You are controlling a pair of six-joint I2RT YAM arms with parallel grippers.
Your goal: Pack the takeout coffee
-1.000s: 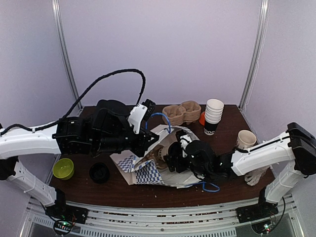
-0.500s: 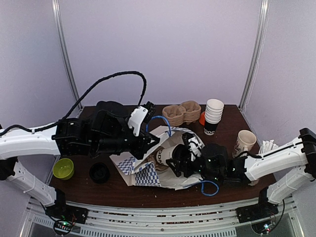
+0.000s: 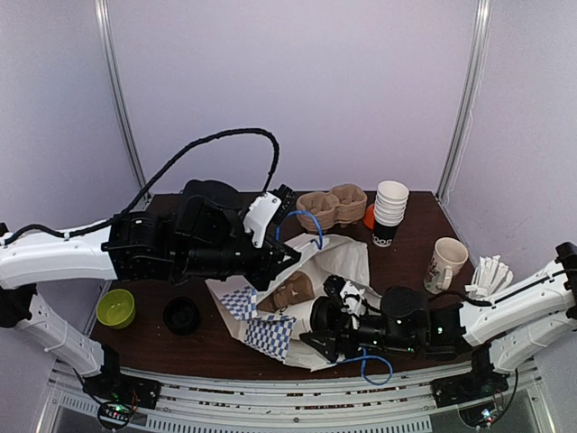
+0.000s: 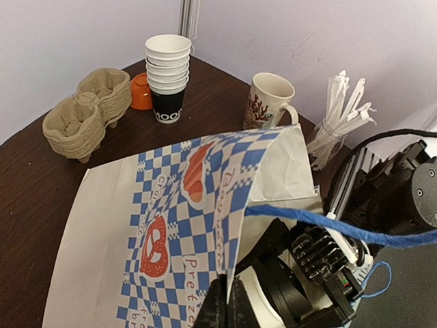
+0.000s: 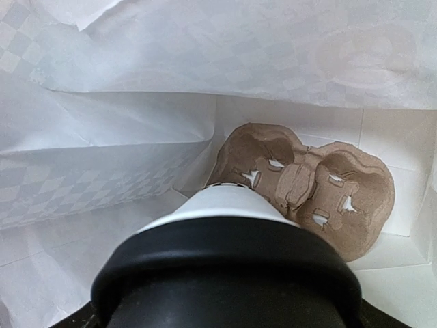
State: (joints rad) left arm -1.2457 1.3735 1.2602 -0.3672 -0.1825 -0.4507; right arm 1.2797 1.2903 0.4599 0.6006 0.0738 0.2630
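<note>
Left jaws pinch the checkered paper bag (image 3: 347,257) open

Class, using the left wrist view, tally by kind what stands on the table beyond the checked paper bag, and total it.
Stack of cardboard cup carriers: 1
Small orange object: 1
Stack of lidless paper cups: 1
Ceramic mug: 1
Glass of wrapped straws: 1
Total: 5

Robot lab test cell, not a real café. Plain pale wall panels (image 3: 297,90) on aluminium uprights (image 3: 462,108). Slotted rail frame (image 3: 270,397) along the near edge carries the left arm (image 3: 54,257) and right arm (image 3: 514,302), with a black cable (image 3: 207,144) looping free. The dark table (image 3: 419,266) is dressed with coffee-shop props: stack of paper cups (image 3: 390,212), pulp cup carriers (image 3: 332,207), mug (image 3: 448,262), wrapped straws (image 4: 341,102) in a glass, pretzel-print paper bag (image 4: 171,219), takeout coffee (image 5: 225,260).
</note>
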